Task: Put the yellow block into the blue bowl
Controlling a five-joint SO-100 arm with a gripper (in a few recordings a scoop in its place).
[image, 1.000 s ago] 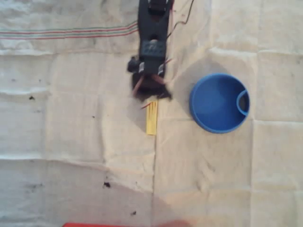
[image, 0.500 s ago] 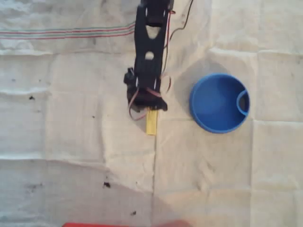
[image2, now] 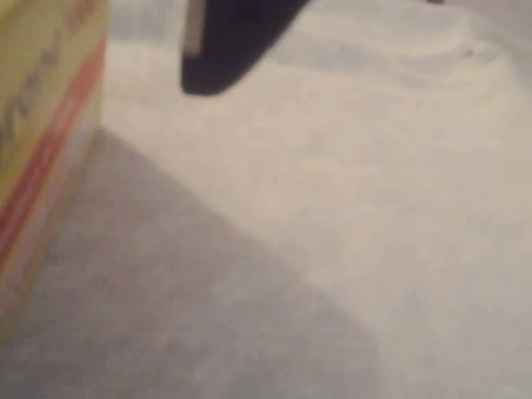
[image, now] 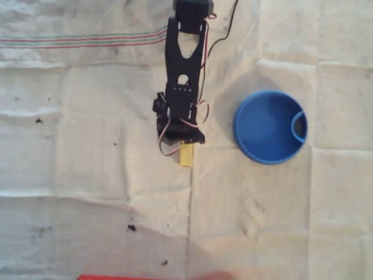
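The yellow block [image: 186, 156] lies on the cream cloth, long axis up-down in the overhead view. Its upper half is hidden under my black gripper [image: 185, 143], which hangs over that end. In the wrist view the yellow block [image2: 37, 125] is very close at the left edge, showing a red stripe along its side. One dark finger [image2: 224, 41] stands to its right with a gap of cloth between them, so the jaws look open. The blue bowl [image: 265, 131] sits to the right of the block, upright, with its loop tab on the right rim and nothing inside.
The arm [image: 185, 64] reaches down from the top edge with a black cable [image: 224, 29] beside it. Thin coloured stripes [image: 87, 41] cross the cloth at upper left. A red object [image: 116, 277] peeks in at the bottom edge. Small dark specks dot the creased cloth.
The arm has stretched downward and the gripper has come down over the block's upper end, covering more of it. Block and bowl have stayed in place.
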